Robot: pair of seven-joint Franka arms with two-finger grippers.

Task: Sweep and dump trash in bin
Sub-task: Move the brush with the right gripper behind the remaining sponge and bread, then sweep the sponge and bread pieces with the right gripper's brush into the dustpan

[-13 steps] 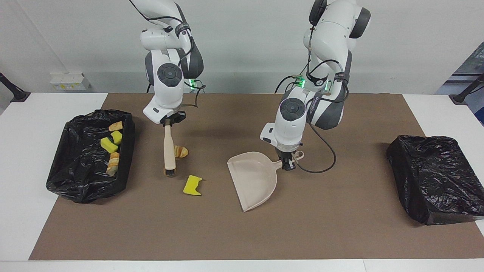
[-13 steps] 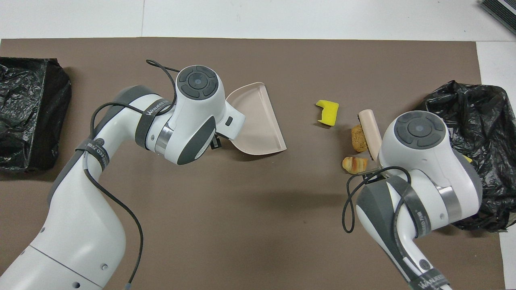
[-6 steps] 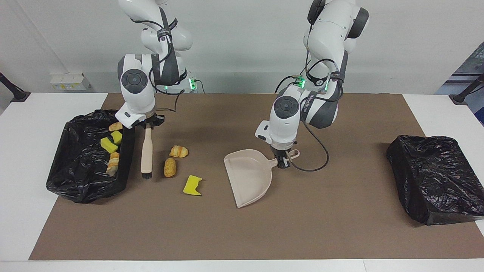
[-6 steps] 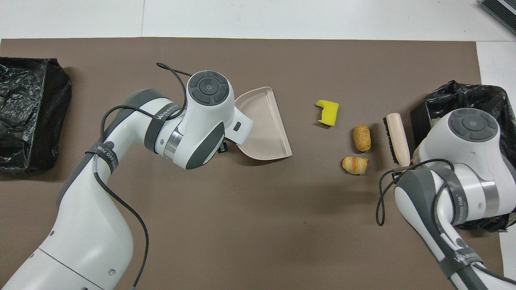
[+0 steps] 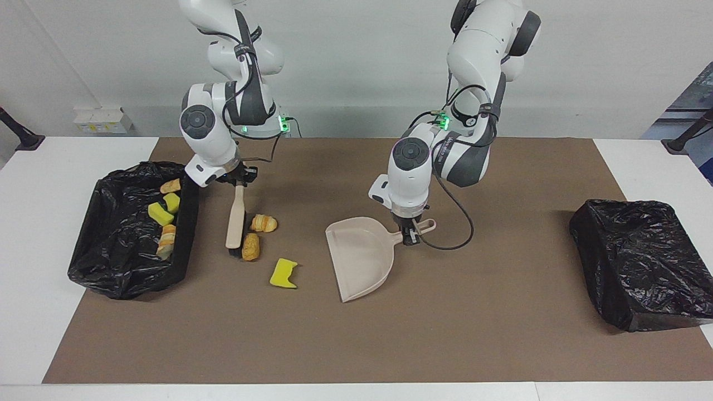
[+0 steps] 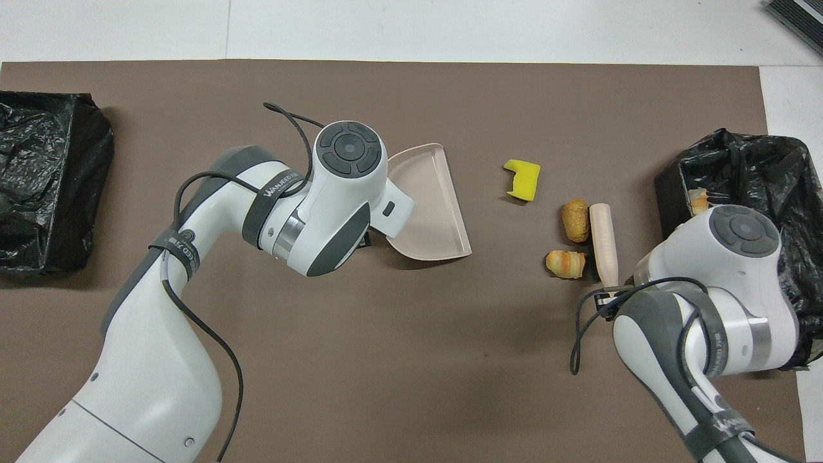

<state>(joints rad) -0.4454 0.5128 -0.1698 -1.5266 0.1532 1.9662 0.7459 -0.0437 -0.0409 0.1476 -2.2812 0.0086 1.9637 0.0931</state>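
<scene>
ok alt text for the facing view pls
The right gripper holds a beige brush against a tan bread scrap beside a black-lined bin, while the left gripper holds a beige dustpan on the brown mat. A yellow sponge chunk lies between them.

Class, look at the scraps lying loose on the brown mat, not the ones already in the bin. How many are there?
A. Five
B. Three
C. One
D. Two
B: on the mat lie a yellow sponge chunk, an oval bread piece against the brush, and a croissant-like piece nearer to the robots; the other scraps sit in the black-lined bin.
</scene>
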